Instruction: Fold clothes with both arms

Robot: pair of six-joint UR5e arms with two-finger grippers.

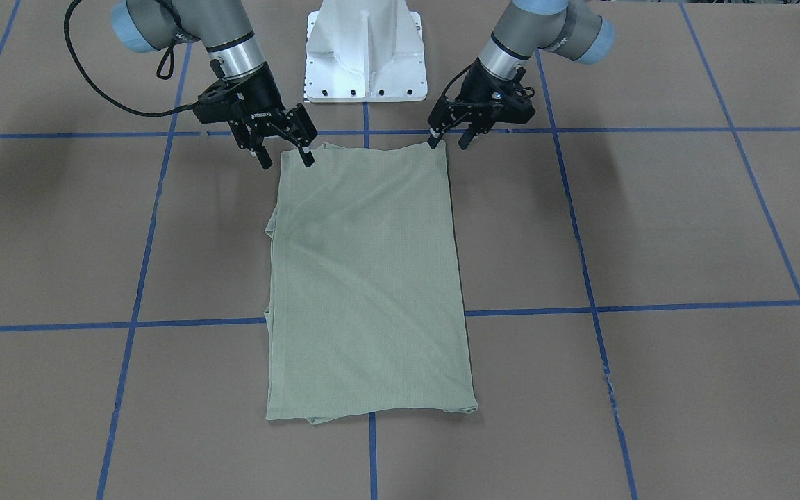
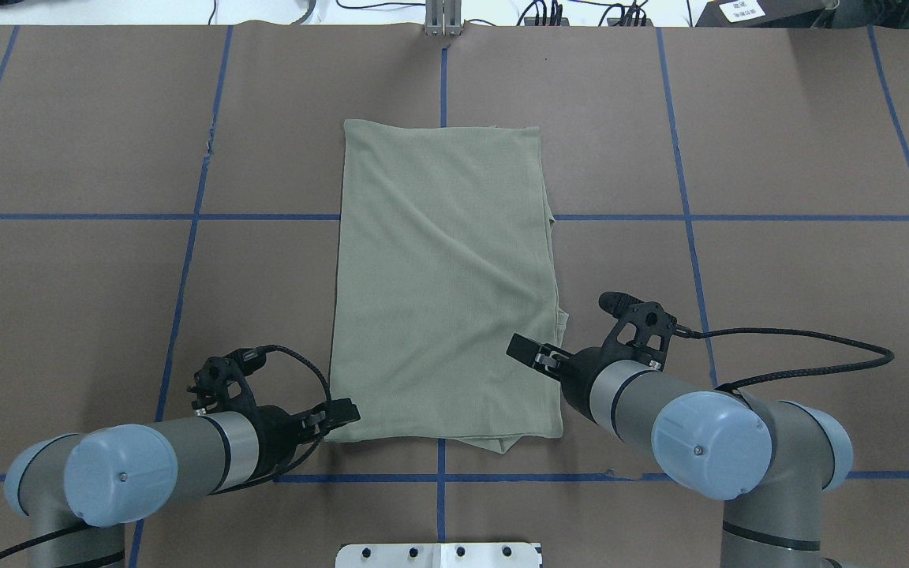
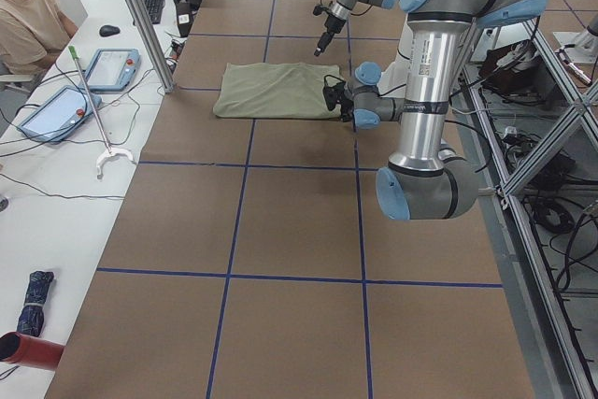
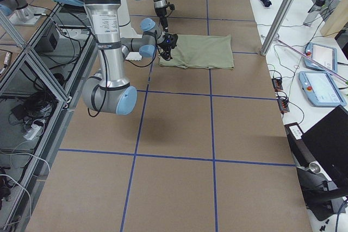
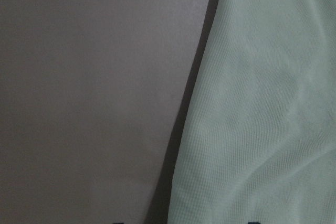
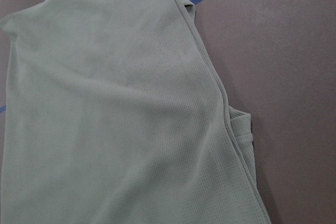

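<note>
Left gripper (image 1: 448, 144): jaws apart with a moderate gap, holding nothing. Its tips straddle one near corner of the shirt (image 1: 369, 278). Right gripper (image 1: 287, 162): jaws wider, also empty. One finger sits over the other near corner, the second is outboard over bare table. Can't tell fabric contact for the left; the right is clear of it.

Under both is a brown table cover (image 1: 685, 222) with a blue tape grid (image 1: 650, 306). White pedestal base (image 1: 365, 52) sits behind and between the grippers. Ahead of them, past the table's far edge, a white bench (image 3: 56, 193) carries a tablet (image 3: 110, 69), and a person (image 3: 28, 16) sits there.

Shirt lies flat, folded to a long rectangle, running from the grippers straight ahead, away from the base. A loose layer peeks out on the right gripper's side.
</note>
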